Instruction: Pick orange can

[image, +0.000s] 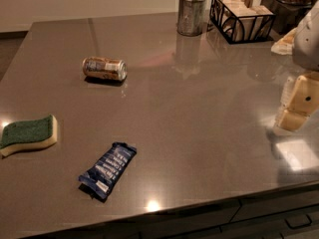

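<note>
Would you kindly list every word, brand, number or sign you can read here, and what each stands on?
No text here can be read.
orange can: label print, too blurred to read.
blue snack bar: white markings, too blurred to read.
The hand, at the right edge over the counter, shows no writing.

The can lies on its side on the worktop, toward 10 o'clock from the worktop's middle. It is a short cylinder with an orange-brown and white label and shiny silver ends. Its long axis runs roughly from 9 to 3 o'clock, the right end slightly nearer. The end effector hangs at the 3 o'clock edge, well apart from it.
</note>
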